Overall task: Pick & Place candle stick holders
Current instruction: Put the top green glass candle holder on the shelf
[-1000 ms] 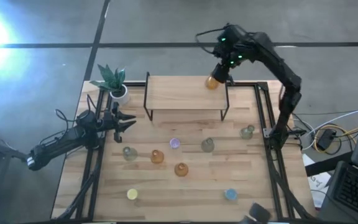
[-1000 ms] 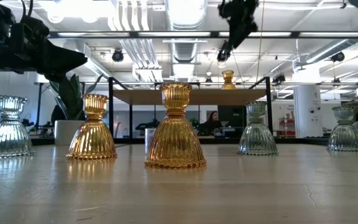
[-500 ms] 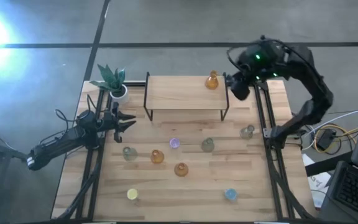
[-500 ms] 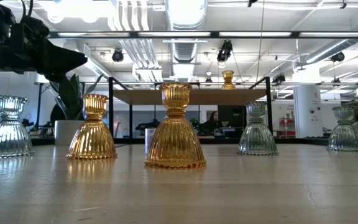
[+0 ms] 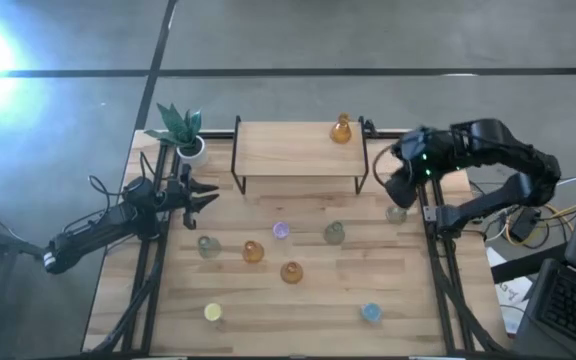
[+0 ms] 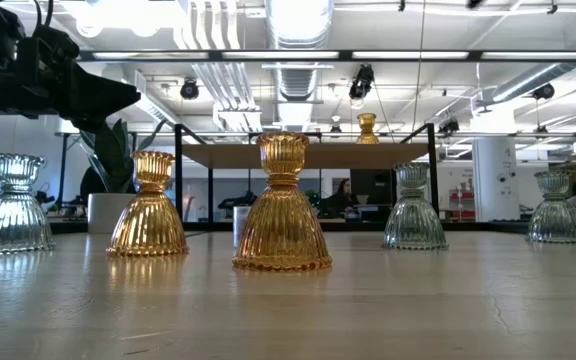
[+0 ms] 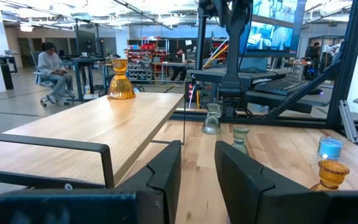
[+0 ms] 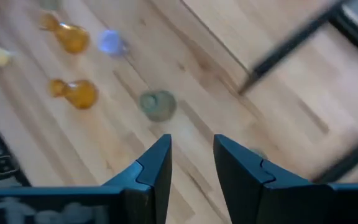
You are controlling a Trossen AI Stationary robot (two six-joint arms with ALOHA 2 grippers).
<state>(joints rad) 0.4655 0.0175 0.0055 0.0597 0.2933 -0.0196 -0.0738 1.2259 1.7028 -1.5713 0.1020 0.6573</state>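
One amber candle stick holder (image 5: 342,130) stands upright on the wooden shelf (image 5: 298,150) near its right end. Several more stand on their wide bases on the table: grey-green (image 5: 208,246) (image 5: 334,233) (image 5: 397,212) and amber (image 5: 254,252) (image 5: 291,272), besides short round purple (image 5: 281,231), yellow (image 5: 212,313) and blue (image 5: 371,312) things. My right gripper (image 5: 400,185) hangs high beside the shelf's right end, pointing steeply down, open, with only table wood between its fingers (image 8: 191,165). My left gripper (image 5: 203,197) waits level at the table's left edge, a narrow gap between its fingers (image 7: 197,168), nothing in it.
A potted green plant (image 5: 180,128) stands at the far left corner, beside the shelf's left black leg (image 5: 236,160). The shelf's right leg (image 5: 365,165) is close to my right gripper. Black frame rails (image 5: 428,230) run along the table's left and right edges.
My right gripper has swung away from the amber holder on the shelf, toward the table's right edge and then toward the near edge. It stays high. The amber holder stays upright on the shelf where it was.
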